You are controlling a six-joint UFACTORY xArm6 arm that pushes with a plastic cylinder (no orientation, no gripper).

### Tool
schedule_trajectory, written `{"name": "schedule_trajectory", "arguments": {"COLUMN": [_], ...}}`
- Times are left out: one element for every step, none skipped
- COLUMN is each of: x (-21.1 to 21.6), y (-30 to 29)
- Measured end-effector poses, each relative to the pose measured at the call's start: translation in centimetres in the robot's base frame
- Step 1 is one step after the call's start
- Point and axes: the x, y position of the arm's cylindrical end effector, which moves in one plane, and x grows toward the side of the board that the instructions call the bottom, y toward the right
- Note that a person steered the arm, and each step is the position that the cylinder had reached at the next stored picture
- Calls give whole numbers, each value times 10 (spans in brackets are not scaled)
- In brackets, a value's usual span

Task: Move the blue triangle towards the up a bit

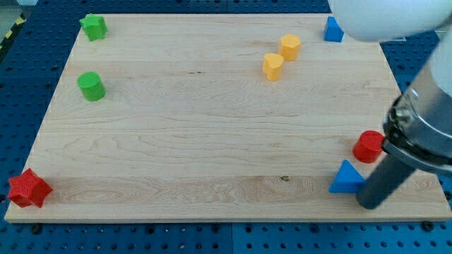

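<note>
At the view's far left, well away from my tip (369,206), sit a red star (29,188) at the table's (212,141) lower corner, a green cylinder (91,86) and a green star (93,27) near the top. Up and left of the tip are two yellow blocks (282,56), close together. A second blue block (333,29) lies far above it at the table's top edge. The blue triangle (347,178) rests touching or just beside the tip, on its left, with a red cylinder (368,146) just above. There is no pincer here, only the rod, so no spread or pinch can be told. I judge the approach is in hand: the tip looks beside, not below, the triangle. Next it should get under the block's lower edge, then push toward the view's top, steering clear of the red cylinder.
</note>
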Motion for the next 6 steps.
{"name": "schedule_trajectory", "arguments": {"x": [-31, -58, -78, -79, -93, -91], "y": [-38, -84, -118, -118, -79, -43]}}
